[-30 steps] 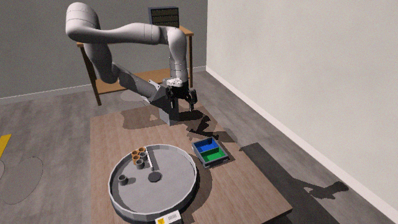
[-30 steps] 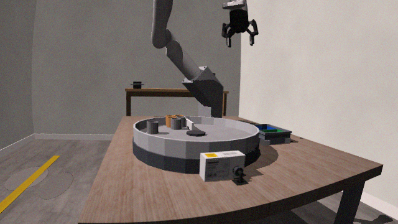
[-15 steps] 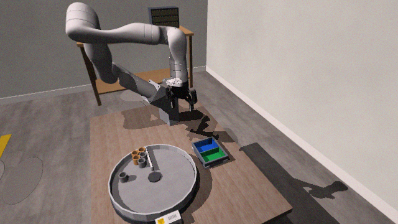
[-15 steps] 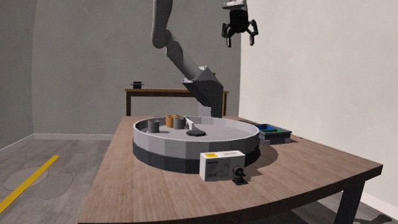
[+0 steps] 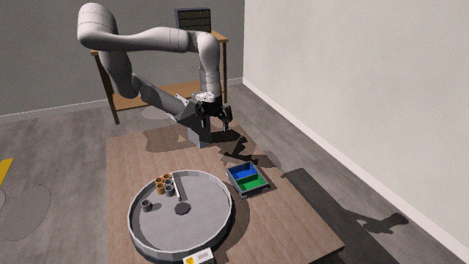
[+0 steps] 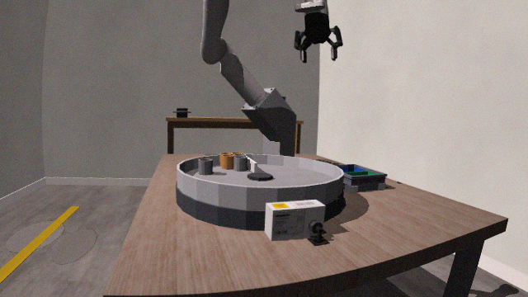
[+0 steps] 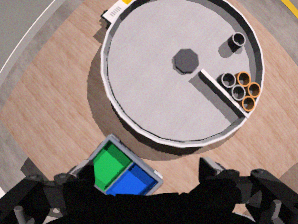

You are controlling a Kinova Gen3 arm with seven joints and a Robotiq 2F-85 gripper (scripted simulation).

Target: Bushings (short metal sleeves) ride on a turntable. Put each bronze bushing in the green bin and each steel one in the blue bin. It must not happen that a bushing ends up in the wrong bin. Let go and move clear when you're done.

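White box (image 5: pixel 202 255) (image 6: pixel 289 223) (image 7: pixel 116 14) right by the turntable (image 5: pixel 198 231) (image 6: pixel 223 194) (image 7: pixel 150 65); tool (image 5: pixel 215 127) (image 6: pixel 318 59) (image 7: pixel 146 171) spread wide, well above; bronze bushing (image 5: pixel 160 189) (image 6: pixel 226 162) (image 7: pixel 243 73) crowding steel neighbour (image 5: pixel 169 192) (image 6: pixel 240 164) (image 7: pixel 223 81), risking a double pinch, then a wrong-bin drop.
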